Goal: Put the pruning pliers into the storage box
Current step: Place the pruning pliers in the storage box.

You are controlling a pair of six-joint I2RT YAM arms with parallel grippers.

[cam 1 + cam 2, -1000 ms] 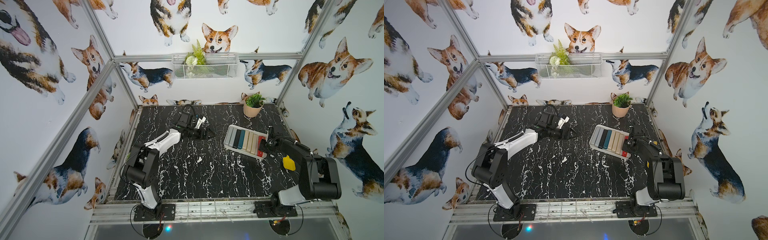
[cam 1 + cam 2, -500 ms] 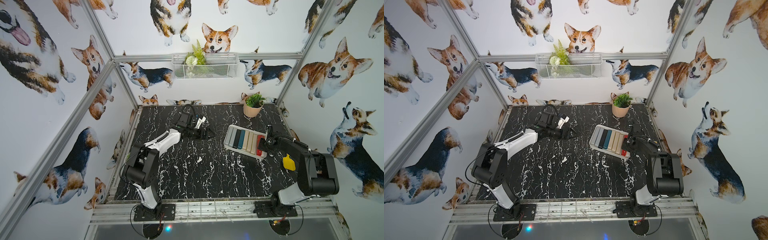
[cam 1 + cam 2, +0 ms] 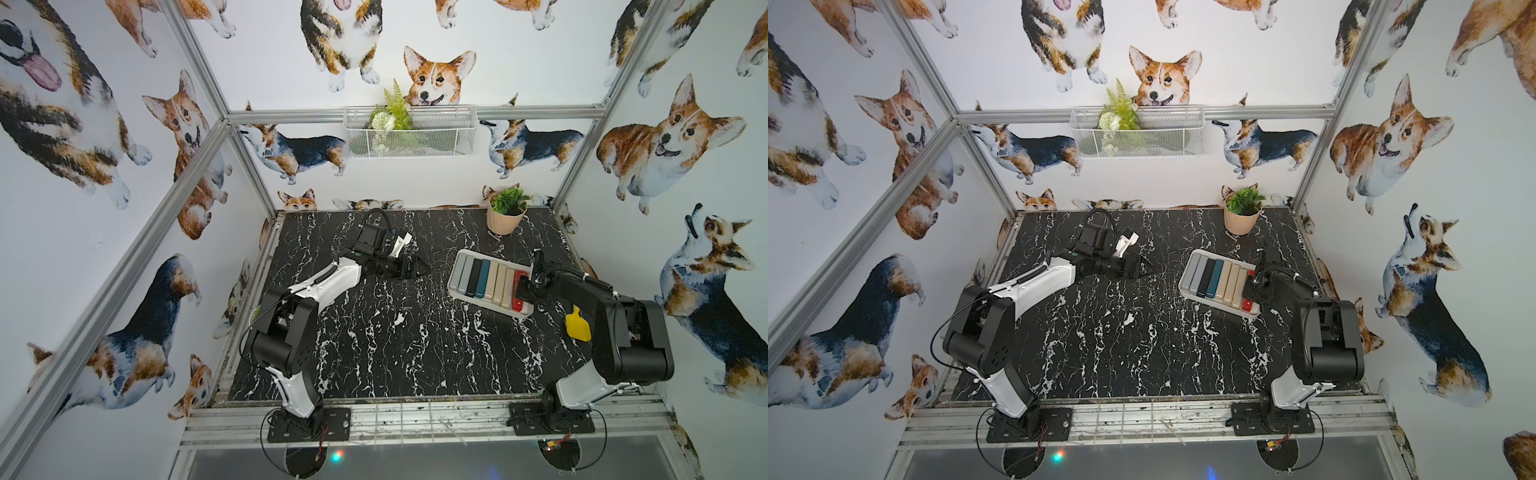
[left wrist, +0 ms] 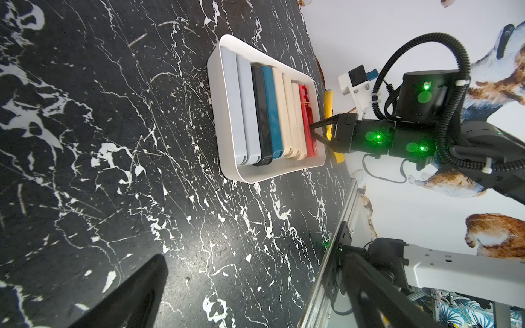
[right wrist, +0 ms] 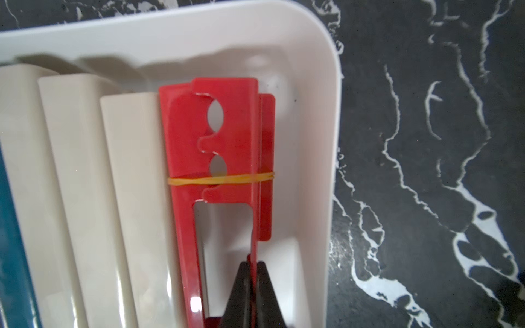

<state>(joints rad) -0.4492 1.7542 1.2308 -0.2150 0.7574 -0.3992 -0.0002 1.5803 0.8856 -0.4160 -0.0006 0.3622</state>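
The storage box (image 3: 459, 256) (image 3: 1192, 256) (image 4: 218, 127) (image 5: 321, 142) lies at the table's right side. It holds a row of slim, smooth bars: two grey (image 3: 461, 274), one black (image 3: 473, 276), one teal (image 3: 484, 278), three beige (image 3: 498, 282) and, at the right end, the red pruning pliers with a yellow rubber band round them. My right gripper (image 3: 521, 289) (image 3: 1250, 286) (image 4: 311, 127) (image 5: 253, 264) is inside the box, shut on the red pliers' thin edge. My left gripper (image 3: 415, 268) (image 3: 1138, 266) (image 4: 250, 255) hovers at mid-table, open and holding nothing.
A potted plant (image 3: 506, 210) stands at the back right corner. A yellow tag-shaped object (image 3: 577, 326) lies right of the box beside the right arm. A wire basket (image 3: 409, 133) hangs on the back wall. Metal rails edge the table.
The right arm's elbow has shifted slightly while its gripper stays on the red pliers in the box. The left arm has not moved.
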